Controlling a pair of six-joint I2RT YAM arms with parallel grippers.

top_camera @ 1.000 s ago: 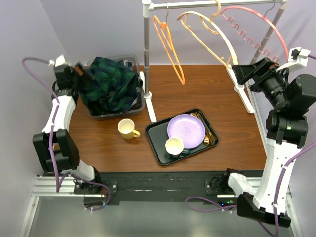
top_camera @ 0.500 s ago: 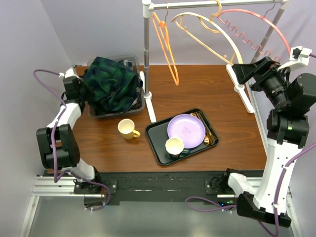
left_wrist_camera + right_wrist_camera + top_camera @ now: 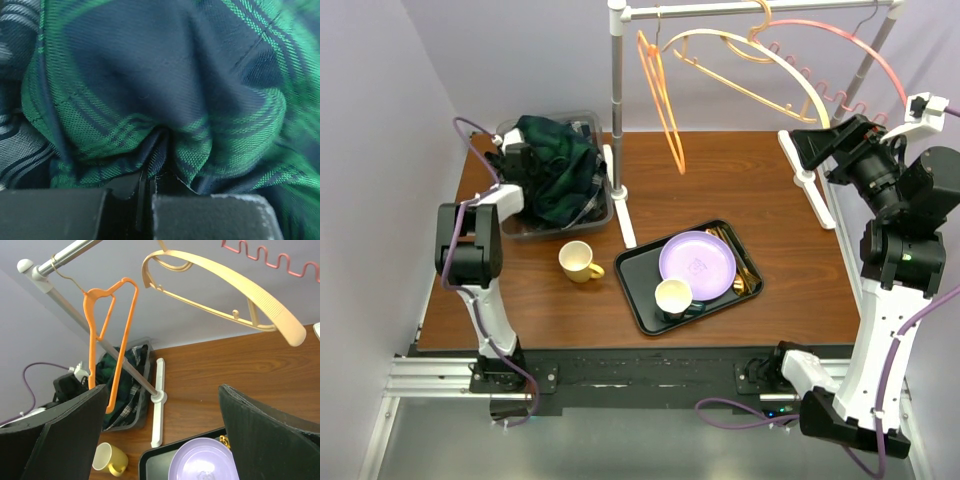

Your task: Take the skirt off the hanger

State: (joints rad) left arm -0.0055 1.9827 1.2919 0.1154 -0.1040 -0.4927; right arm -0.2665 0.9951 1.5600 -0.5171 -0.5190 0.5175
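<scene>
Three hangers dangle bare from the rail [image 3: 720, 9] above the table's far edge: the orange hanger [image 3: 678, 158], the cream hanger [image 3: 775, 62] and the pink hanger [image 3: 875, 50]. Not a scrap of cloth on any of them!

So where's the skirt [image 3: 555, 170]? It's down in the grey bin [image 3: 550, 232] at the far left corner of the table [image 3: 770, 200], a dark green plaid heap mounding above the rim. By the look of it the main job is still under way, with the garment in the bin. Whether a hanger lies buried in that heap, I cannot tell.

The left gripper [image 3: 515, 155] is right in there, nosed into the pile from the bin's left side. On the wrist view its fingers [image 3: 215, 220] are pressed together, with a pucker of plaid drawn into the seam between them. That's a clamp on a single fold, good for tugging or settling the cloth, I'd say, not for hoisting the whole bundle.

The right gripper [image 3: 820, 145] hovers high over the far right corner, jaws spread wide and holding nothing. It looks parked clear of the rack so it fouls no hanger.

The tray [image 3: 630, 290] with its purple plate [image 3: 698, 262], and the yellow mug [image 3: 578, 262] just beside it, sit mid-table towards the near edge, out of the action.

One worry is that such a thin pinch could slip, or the fabric could catch on the bin's rim.
</scene>
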